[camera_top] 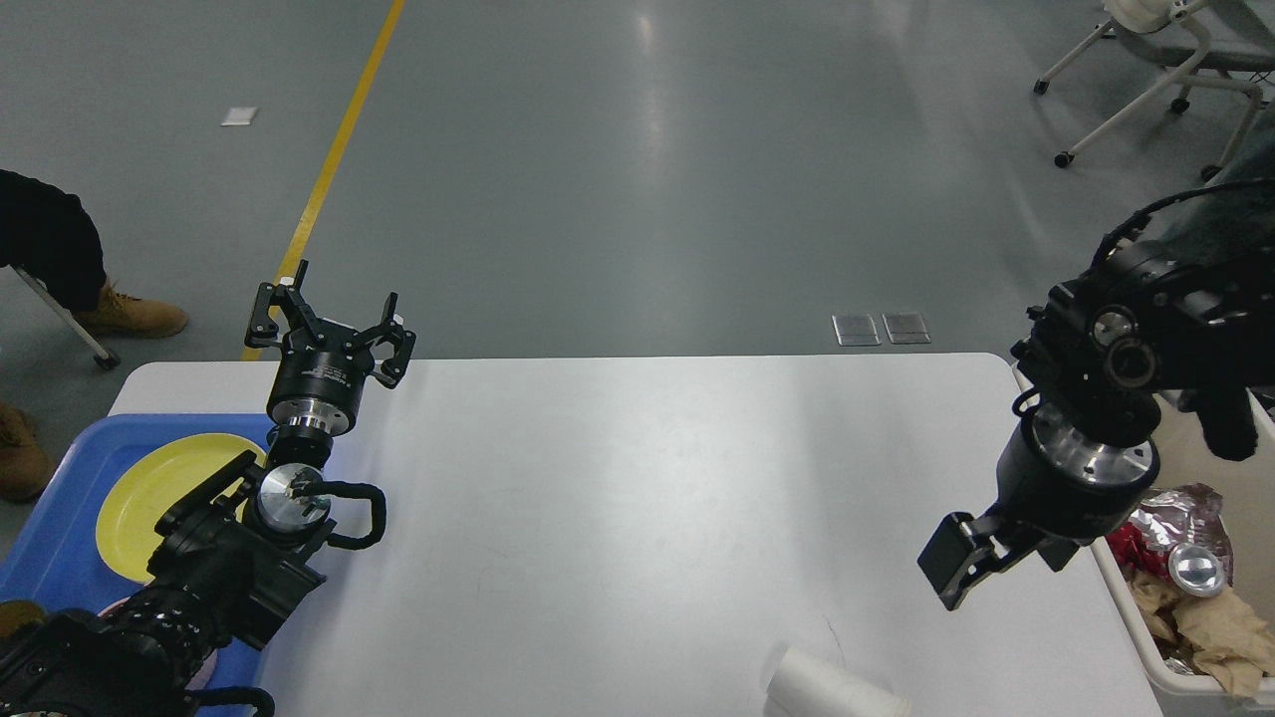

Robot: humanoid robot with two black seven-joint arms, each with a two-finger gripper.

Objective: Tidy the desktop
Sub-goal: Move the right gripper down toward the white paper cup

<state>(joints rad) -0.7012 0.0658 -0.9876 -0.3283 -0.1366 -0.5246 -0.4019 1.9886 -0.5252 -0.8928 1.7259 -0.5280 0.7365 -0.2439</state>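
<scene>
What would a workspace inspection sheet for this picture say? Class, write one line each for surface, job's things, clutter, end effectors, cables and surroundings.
Surface: white desktop, mostly bare, faint marks near the front.
Job's things: paper cup lying on its side at the front edge; blue tray holding a yellow plate on the left; cream bin on the right.
Clutter: crumpled brown paper and foil wrappers inside the bin.
End effectors: left end effector open, raised, empty; right end effector above the desktop, state unclear.
Cables: black loop at the left wrist.
Surroundings: grey floor, yellow line, wheeled chair, someone's boots.
</scene>
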